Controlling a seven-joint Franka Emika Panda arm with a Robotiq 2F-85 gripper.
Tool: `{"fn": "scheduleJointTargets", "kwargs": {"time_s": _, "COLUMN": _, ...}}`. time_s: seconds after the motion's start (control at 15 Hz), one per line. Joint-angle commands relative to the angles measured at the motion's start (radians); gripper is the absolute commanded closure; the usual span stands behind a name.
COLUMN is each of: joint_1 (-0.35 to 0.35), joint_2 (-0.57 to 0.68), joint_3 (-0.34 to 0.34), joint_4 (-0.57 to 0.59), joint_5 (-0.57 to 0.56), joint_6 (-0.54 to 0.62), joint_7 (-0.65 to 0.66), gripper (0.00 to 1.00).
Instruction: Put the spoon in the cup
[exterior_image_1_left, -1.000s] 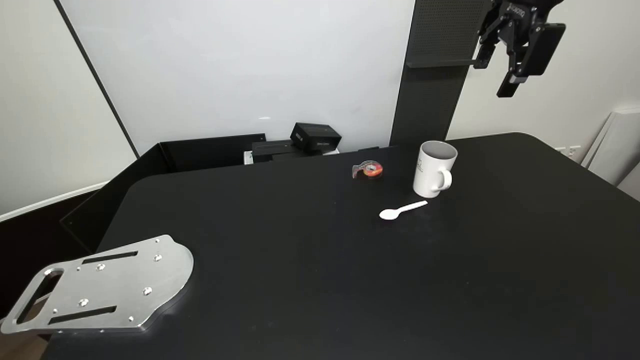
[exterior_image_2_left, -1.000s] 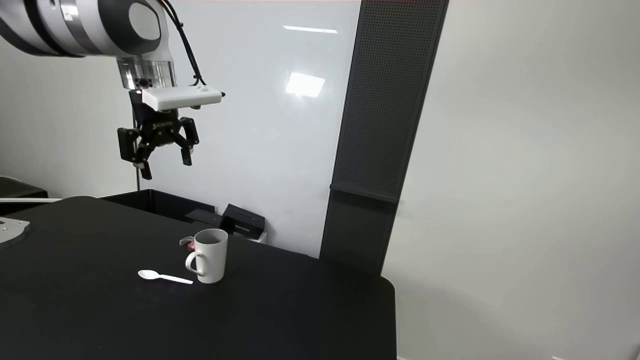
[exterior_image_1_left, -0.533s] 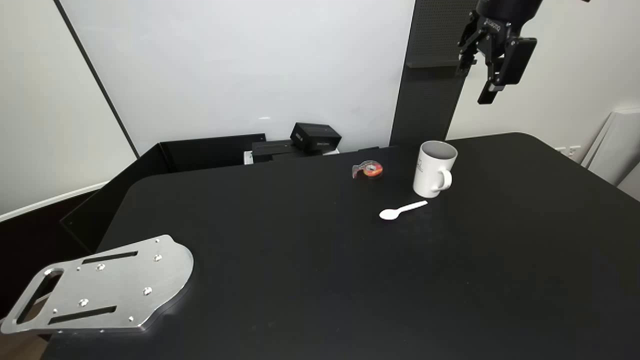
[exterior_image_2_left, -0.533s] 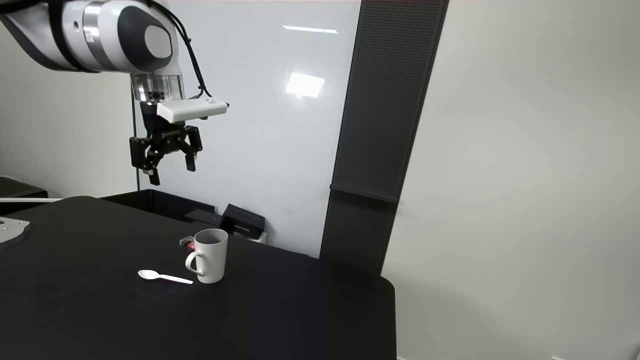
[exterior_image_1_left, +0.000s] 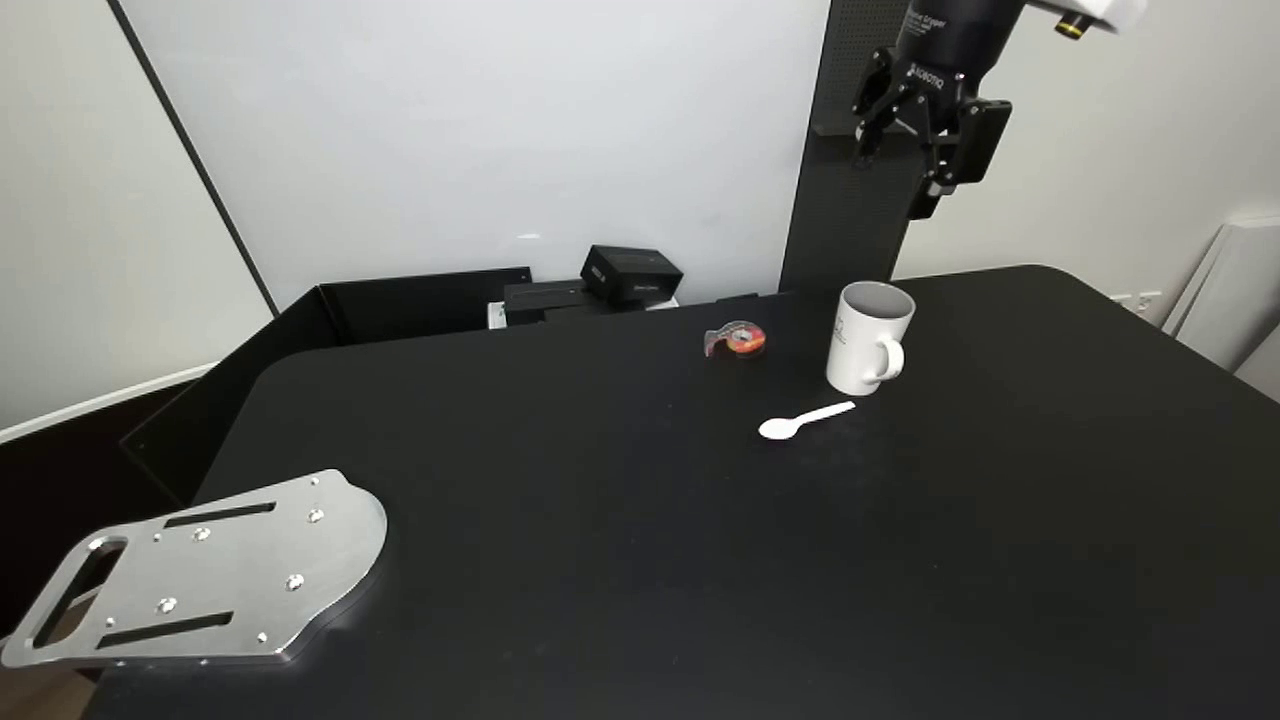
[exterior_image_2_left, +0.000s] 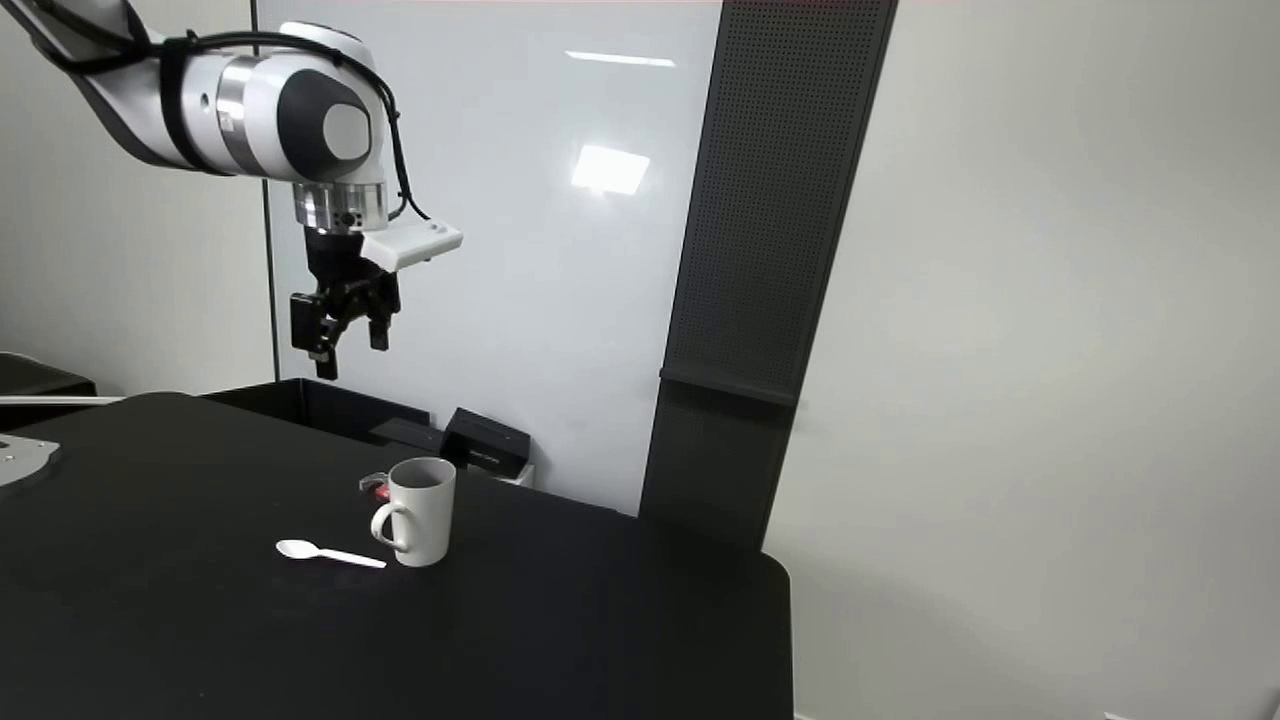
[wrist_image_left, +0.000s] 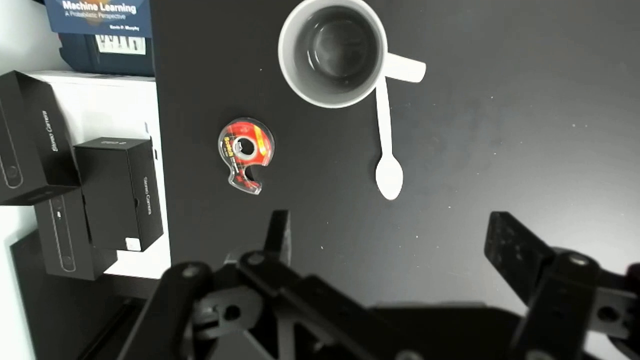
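The small white spoon (exterior_image_1_left: 783, 428) lies flat on the black table in both exterior views (exterior_image_2_left: 300, 549). In the wrist view its bowl (wrist_image_left: 389, 177) points toward my gripper and its handle end is partly hidden by the cup. The white cup (exterior_image_1_left: 860, 345) stands upright beside the spoon, also in the other views (exterior_image_2_left: 425, 522) (wrist_image_left: 301, 75). I see nothing inside it. My gripper (exterior_image_1_left: 893, 185) is open and points down, high above the table (exterior_image_2_left: 353, 357). In the wrist view the spoon's bowl lies ahead of the gap between the fingertips (wrist_image_left: 390, 232).
A red tape dispenser (exterior_image_1_left: 740, 339) lies near the cup, also in the wrist view (wrist_image_left: 246, 150). Black boxes (exterior_image_1_left: 630, 275) stand behind the table's back edge. A grey metal plate (exterior_image_1_left: 230, 570) lies at the table's left in an exterior view. A wall stands behind.
My gripper has moved down and toward the table's middle, leftward in an exterior view, and stays open. The spoon and the cup have not moved.
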Motion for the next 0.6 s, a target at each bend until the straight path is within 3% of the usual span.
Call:
{"fn": "scheduleJointTargets", "kwargs": {"time_s": 0.0, "joint_1": -0.008, "joint_2": 0.073, "joint_3": 0.010, "joint_4": 0.096, "joint_5": 0.002, "joint_6": -0.033, "joint_7": -0.068, "gripper": 0.00}}
{"fn": "scheduleJointTargets", "kwargs": {"time_s": 0.53, "joint_1": 0.019, "joint_2": 0.181, "joint_3": -0.007, "joint_4": 0.164, "joint_5": -0.041, "joint_6": -0.029, "joint_7": -0.076, "gripper": 0.00}}
